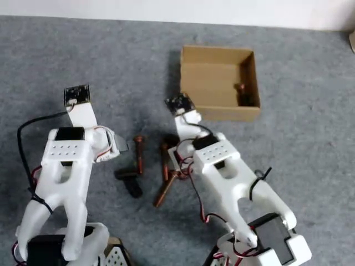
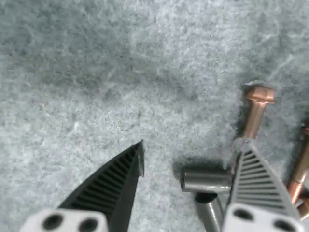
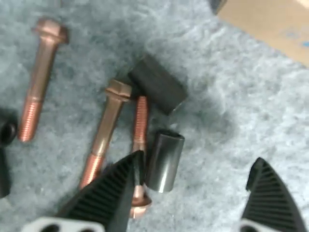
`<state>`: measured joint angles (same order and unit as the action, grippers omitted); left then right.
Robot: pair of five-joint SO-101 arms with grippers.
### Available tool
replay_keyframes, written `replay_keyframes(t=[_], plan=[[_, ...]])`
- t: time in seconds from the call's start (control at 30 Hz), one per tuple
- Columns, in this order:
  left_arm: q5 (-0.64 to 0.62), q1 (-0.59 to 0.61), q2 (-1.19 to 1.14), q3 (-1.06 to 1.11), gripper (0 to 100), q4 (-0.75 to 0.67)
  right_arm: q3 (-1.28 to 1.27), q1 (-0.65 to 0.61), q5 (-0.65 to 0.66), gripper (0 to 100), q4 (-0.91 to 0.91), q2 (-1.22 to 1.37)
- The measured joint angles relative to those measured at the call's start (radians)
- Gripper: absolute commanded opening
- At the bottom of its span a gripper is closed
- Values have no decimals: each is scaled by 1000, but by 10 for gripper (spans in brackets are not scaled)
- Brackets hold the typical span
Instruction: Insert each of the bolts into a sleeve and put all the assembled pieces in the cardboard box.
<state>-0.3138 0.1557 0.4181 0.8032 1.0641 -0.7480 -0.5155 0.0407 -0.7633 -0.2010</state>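
Note:
Copper bolts and dark sleeves lie loose on the grey carpet between the two arms. My left gripper is open just above the carpet, and a sleeve lies on its side between the fingers, close to one finger. A bolt lies just beyond it. My right gripper is open over another sleeve, which rests beside one finger. Two bolts and a second sleeve lie close by. The cardboard box stands behind, with one assembled piece inside.
The box corner is a short way past the right gripper. A further bolt lies nearer the arm bases. Open carpet stretches to the right of the box and on the far left.

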Motion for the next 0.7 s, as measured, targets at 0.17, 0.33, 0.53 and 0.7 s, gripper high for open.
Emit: replay_keyframes(t=[0.17, 0.33, 0.53, 0.7], plan=[[0, 0, 0, 0, 288, 0, 0, 0, -54, 321, 0, 41], [0, 0, 0, 0, 288, 0, 3, 6, -61, 321, 8, 104], [0, 0, 0, 0, 288, 0, 5, 8, -63, 321, 9, 157], [0, 0, 0, 0, 288, 0, 8, -49, -66, 269, 9, 163]])
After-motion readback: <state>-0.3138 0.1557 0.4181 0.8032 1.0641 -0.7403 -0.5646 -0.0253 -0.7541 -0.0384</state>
